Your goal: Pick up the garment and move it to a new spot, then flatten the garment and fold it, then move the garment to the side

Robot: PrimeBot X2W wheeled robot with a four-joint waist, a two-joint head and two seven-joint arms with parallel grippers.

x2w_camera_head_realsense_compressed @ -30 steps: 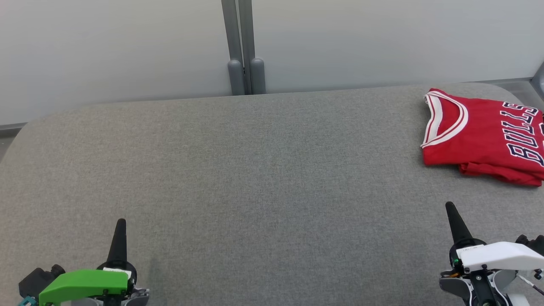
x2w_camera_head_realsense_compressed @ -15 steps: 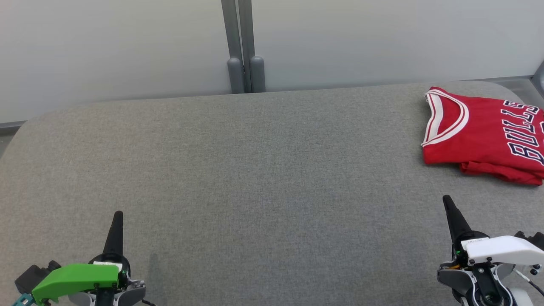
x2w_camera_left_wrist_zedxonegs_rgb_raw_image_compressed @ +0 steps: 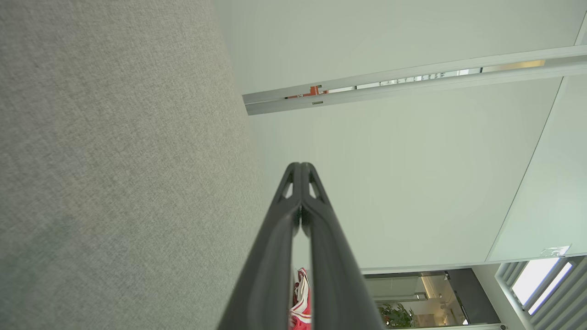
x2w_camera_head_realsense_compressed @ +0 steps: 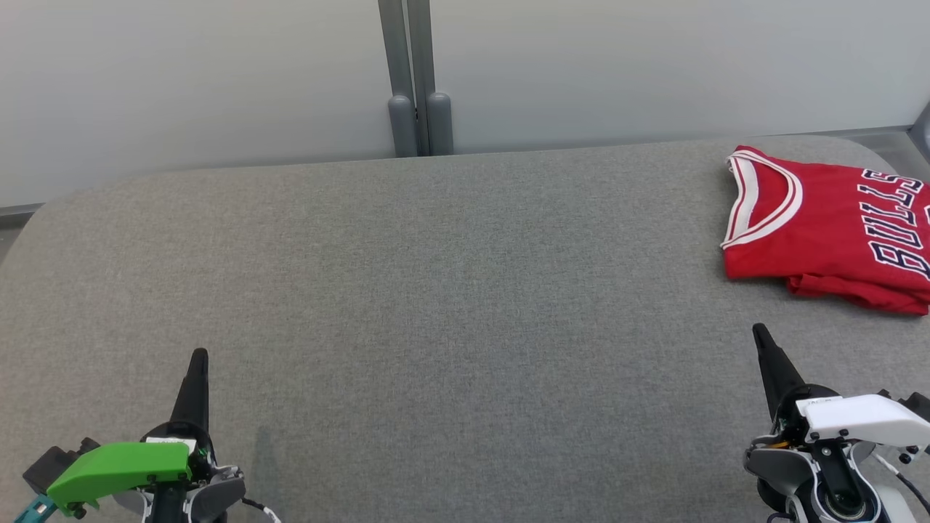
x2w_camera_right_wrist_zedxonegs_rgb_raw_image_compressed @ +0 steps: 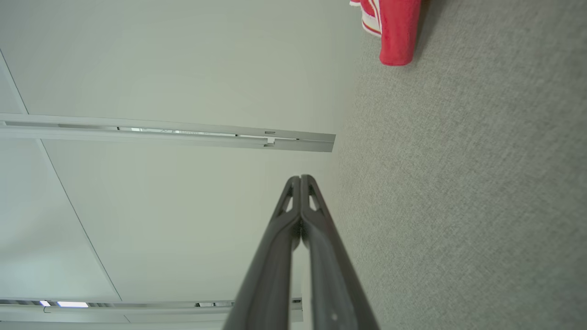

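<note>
The red shirt (x2w_camera_head_realsense_compressed: 814,218) lies folded on the grey pad (x2w_camera_head_realsense_compressed: 436,290), far over at 2 o'clock, close to the pad's right edge. It looks neat. Its white neck band points to 9 o'clock and it has dark letters on the front. I think the last step, moving the shirt to the side, is done or very nearly done.

The left gripper (x2w_camera_head_realsense_compressed: 197,356) sits low at 7 o'clock and the right gripper (x2w_camera_head_realsense_compressed: 759,333) sits low at 5 o'clock. Each has its two dark fingers pressed together, and each holds nothing. Neither touches the shirt. The right one is nearer to it, with bare pad between them.

Next, I guess the arms just need to keep away from the shirt, so they do not bump it and spoil the fold. One layer pokes out a bit along the near edge, so a small tidy push could help.

The pad is soft cloth with round corners. Behind it, at 12 o'clock, a grey post (x2w_camera_head_realsense_compressed: 414,73) stands against a pale wall (x2w_camera_head_realsense_compressed: 182,73).
</note>
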